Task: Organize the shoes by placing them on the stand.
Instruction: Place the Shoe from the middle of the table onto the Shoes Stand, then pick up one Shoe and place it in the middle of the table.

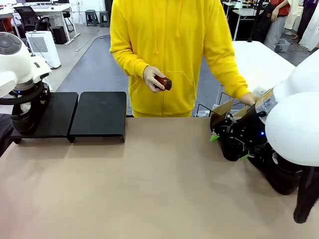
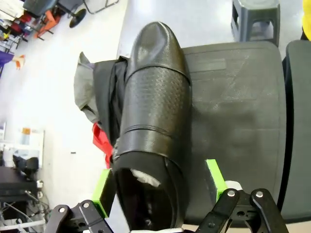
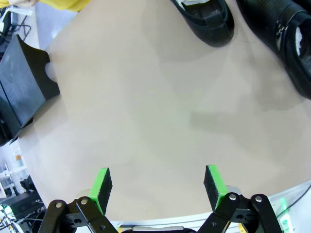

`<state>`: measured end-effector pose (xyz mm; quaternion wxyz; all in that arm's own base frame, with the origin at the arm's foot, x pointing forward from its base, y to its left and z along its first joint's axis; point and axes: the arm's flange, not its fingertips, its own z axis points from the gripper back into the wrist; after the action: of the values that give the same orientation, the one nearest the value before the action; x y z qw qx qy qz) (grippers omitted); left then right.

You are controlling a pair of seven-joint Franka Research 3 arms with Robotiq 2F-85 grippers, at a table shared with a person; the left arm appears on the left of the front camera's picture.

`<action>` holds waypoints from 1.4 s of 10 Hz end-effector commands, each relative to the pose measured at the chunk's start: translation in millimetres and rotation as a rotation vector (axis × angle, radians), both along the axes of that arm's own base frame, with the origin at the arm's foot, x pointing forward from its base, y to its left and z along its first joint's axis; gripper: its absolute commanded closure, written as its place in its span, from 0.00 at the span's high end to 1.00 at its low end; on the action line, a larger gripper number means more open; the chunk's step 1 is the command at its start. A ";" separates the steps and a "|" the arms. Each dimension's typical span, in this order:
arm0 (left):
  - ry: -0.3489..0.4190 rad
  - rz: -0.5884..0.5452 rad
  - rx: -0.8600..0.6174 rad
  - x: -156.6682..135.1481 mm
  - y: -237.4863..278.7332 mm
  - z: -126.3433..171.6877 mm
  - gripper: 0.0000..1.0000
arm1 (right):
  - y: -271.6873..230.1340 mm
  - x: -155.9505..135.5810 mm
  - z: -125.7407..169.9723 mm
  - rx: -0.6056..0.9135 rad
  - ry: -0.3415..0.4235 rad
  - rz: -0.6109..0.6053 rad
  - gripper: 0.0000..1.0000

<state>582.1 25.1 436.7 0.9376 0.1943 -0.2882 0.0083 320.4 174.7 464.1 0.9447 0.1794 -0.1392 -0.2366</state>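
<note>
A shoe [image 2: 153, 121] lies on the stand [image 2: 233, 107] between the left jaws, which are spread wider than it and not gripping. This placing looks done, so the next move is probably a straight lift clear. The right jaws hang spread over bare tabletop [image 3: 160, 121], with two more shoes [image 3: 206, 19] just ahead of them. No writing is readable.

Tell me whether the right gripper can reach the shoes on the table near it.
Probably yes: the right gripper stands open over bare table, with one shoe and a second shoe just ahead and nothing between.
</note>
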 end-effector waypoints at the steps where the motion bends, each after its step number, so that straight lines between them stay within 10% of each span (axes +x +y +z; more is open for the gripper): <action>1: 0.002 -0.018 0.005 6.9 1.9 -1.7 0.95 | -1.2 2.1 0.2 0.004 -0.014 0.018 1.00; 6: 0.009 -0.006 -0.005 4.6 0.0 -7.9 0.95 | -1.2 2.1 0.2 0.004 -0.014 0.018 1.00; 9: -0.168 -0.028 -0.132 -53.7 -33.0 75.2 0.95 | -1.2 2.1 0.2 0.004 -0.014 0.018 1.00; 14: 0.120 -0.121 -0.289 -136.1 -57.8 145.9 0.95 | -0.1 0.1 -0.1 0.000 0.000 0.000 1.00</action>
<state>451.4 -48.6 571.6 0.9626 0.0397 -0.2675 0.0143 320.4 174.6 463.8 0.9447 0.1793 -0.1388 -0.2368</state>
